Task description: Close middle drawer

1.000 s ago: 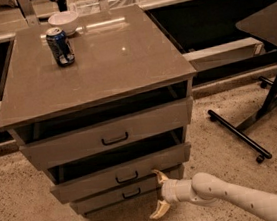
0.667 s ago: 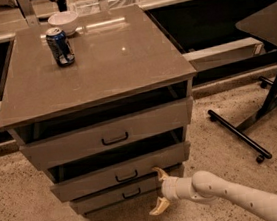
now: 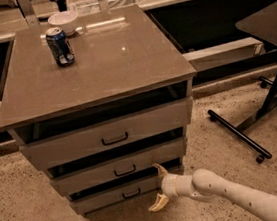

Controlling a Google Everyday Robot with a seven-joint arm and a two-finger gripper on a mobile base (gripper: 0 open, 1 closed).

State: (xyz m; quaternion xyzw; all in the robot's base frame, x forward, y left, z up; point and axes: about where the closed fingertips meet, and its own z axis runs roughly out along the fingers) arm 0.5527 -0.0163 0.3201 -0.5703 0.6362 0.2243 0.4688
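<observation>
**Spread gripper low at the right of the cabinet, just under the middle drawer's front**

We see the grey cabinet [image 3: 98,72] with all three drawers pulled partly out; the middle drawer [image 3: 86,178] is the second of them, its plain front standing forward of the cabinet body with a dark gap above it, and its small black bar handle [image 3: 125,171] sits near the centre of the front. The top drawer [image 3: 150,122] overhangs it from above; the bottom drawer [image 3: 102,201] lies just beneath it.

The gripper [image 3: 159,187] comes in from the lower right on a white arm [image 3: 229,189]; its two tan fingers are spread apart and hold nothing. The upper finger [image 3: 160,170] points up to the lower edge of the middle drawer's front, right of the handle; we cannot tell whether it touches. The lower finger [image 3: 158,204] hangs down by the speckled floor [image 3: 218,148], at the right end of the bottom drawer. So the middle drawer lies up and to the left of the gripper, very close.

On the cabinet top a blue soda can [image 3: 60,45] stands upright near the back left; a white bowl [image 3: 63,22] sits just behind it. A black table stand [image 3: 260,117] is well apart to the right.
</observation>
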